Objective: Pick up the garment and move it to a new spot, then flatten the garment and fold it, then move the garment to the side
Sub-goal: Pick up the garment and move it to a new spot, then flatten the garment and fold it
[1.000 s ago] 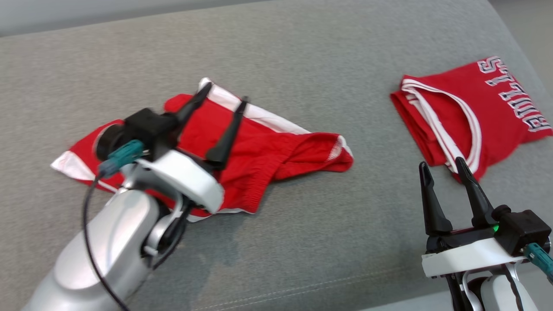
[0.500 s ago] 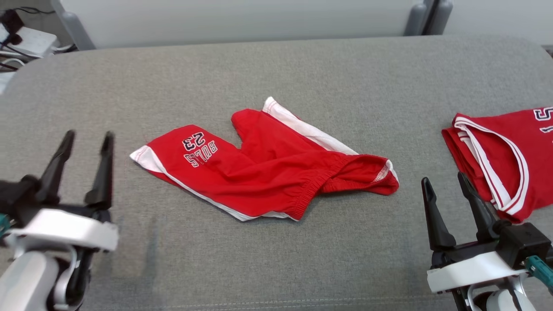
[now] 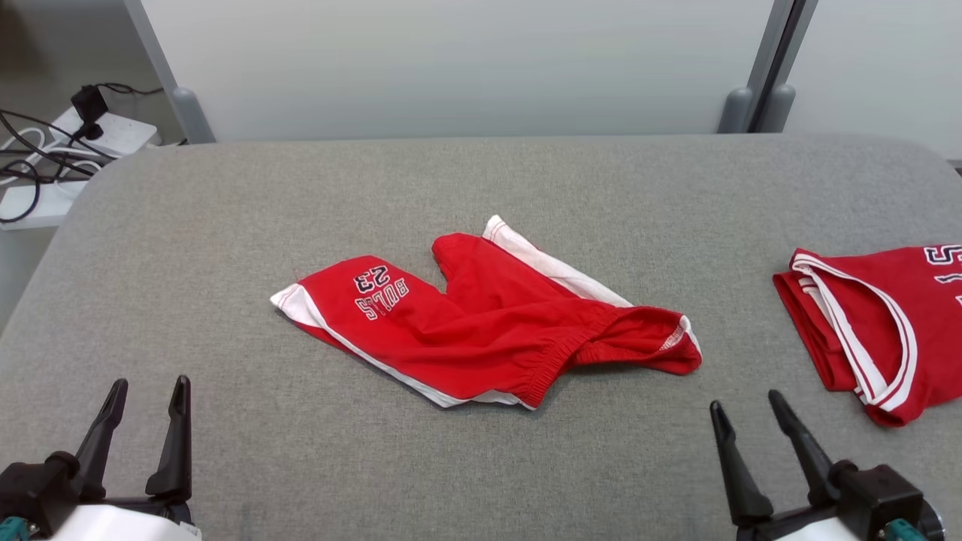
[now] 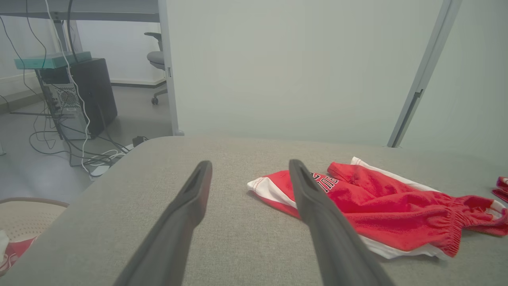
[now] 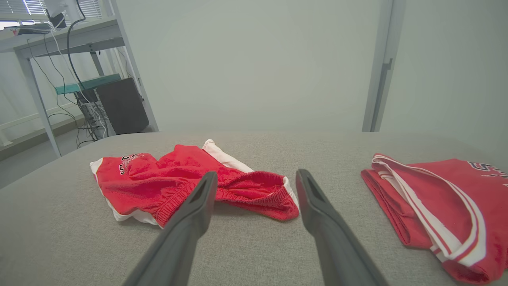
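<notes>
The garment, red shorts (image 3: 481, 323) with white trim and "BULLS 23" lettering, lies crumpled in the middle of the grey padded surface (image 3: 225, 225), one leg doubled over toward the waistband. Nothing holds it. My left gripper (image 3: 149, 385) stands open at the lower left, well short of the shorts' white-trimmed left corner. My right gripper (image 3: 745, 400) stands open at the lower right, just in front of the waistband end. The left wrist view has the shorts (image 4: 381, 206) to the right of the open left gripper (image 4: 251, 163). In the right wrist view the shorts (image 5: 158, 178) lie beyond the open right gripper (image 5: 257, 173).
A folded red jersey (image 3: 864, 315) with white-striped edging lies at the surface's right side, and the right wrist view has the jersey (image 5: 444, 194) too. Cables and a power strip (image 3: 90, 135) sit on the floor past the left edge. A pale partition wall (image 3: 451, 68) stands behind.
My left gripper has drawn back from over the shorts to the lower left, open and empty. The camera has tilted up, shifting the whole picture. The shorts lie where they were.
</notes>
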